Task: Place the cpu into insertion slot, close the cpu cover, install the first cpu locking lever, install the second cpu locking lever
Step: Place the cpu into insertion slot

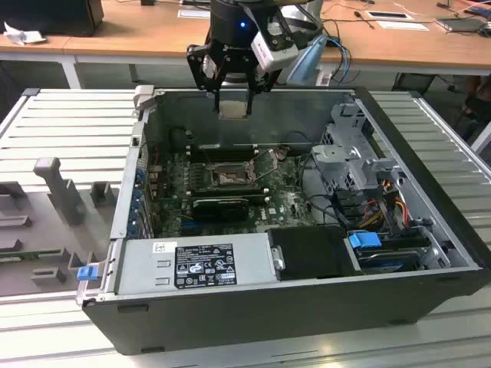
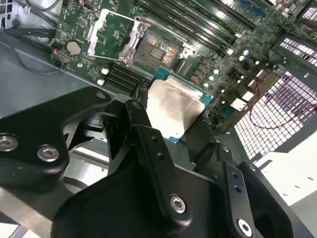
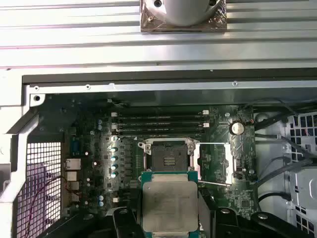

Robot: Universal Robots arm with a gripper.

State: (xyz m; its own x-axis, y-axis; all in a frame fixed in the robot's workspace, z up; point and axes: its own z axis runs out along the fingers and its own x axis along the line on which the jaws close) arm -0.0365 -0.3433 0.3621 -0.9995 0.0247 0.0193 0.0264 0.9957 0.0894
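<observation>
My gripper hangs above the open computer case, over its board, shut on the cpu, a flat square chip with a pale metal face. In both wrist views the cpu sits between the black fingers, edges pinched. Below it on the green board lies the insertion slot, dark and uncovered. The cpu cover, a silvery frame plate, is swung open beside the slot. A thin wire lever runs near it.
A silver power supply fills the case's near side, with a black ribbed card just beyond it. A drive cage with cables stands at the exterior view's right. Memory slots lie past the socket. Grey fixtures sit outside the case.
</observation>
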